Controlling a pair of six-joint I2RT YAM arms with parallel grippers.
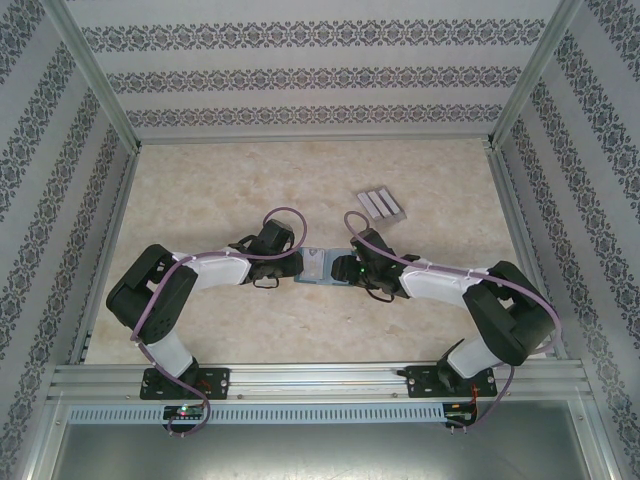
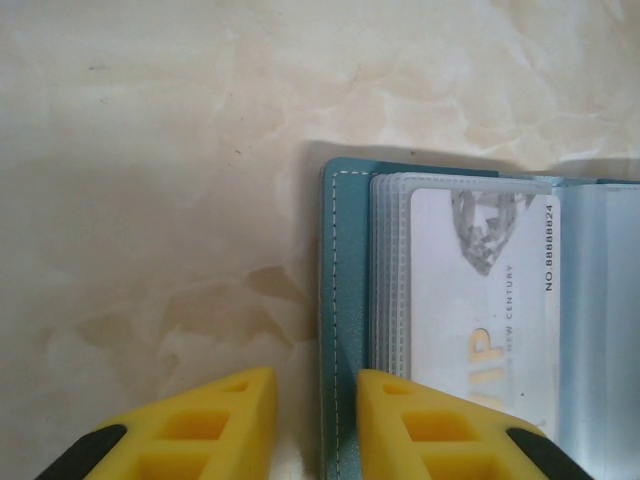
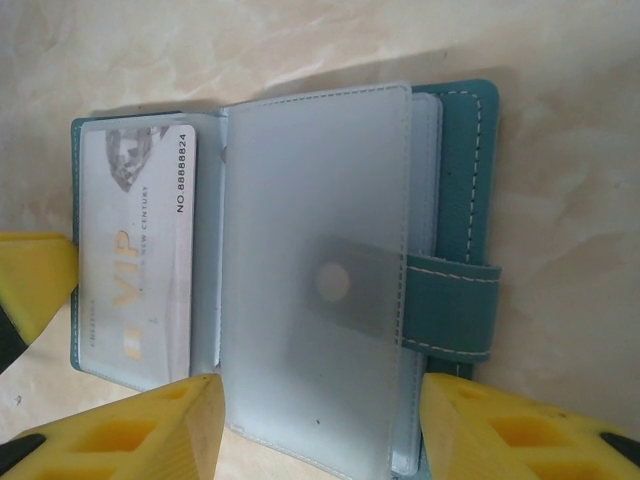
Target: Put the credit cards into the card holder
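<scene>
The teal card holder [image 1: 322,268] lies open and flat on the table between both grippers. A white card marked VIP [image 2: 480,300] [image 3: 140,260] sits in a clear pocket on its left half. My left gripper [image 2: 315,405] is narrowly open over the left edge of the card holder [image 2: 345,300], one finger on the table and one on the pockets. My right gripper [image 3: 320,430] is open, its fingers on either side of the right half of the card holder [image 3: 460,180]. Three grey credit cards [image 1: 381,205] lie side by side behind the right gripper [image 1: 350,270].
A clear sleeve page [image 3: 310,230] lies over the holder's right half, above the teal snap strap [image 3: 450,305]. The left gripper's yellow finger [image 3: 30,280] shows at the holder's left edge. Patterned walls with metal posts [image 1: 515,95] enclose the beige table [image 1: 250,180].
</scene>
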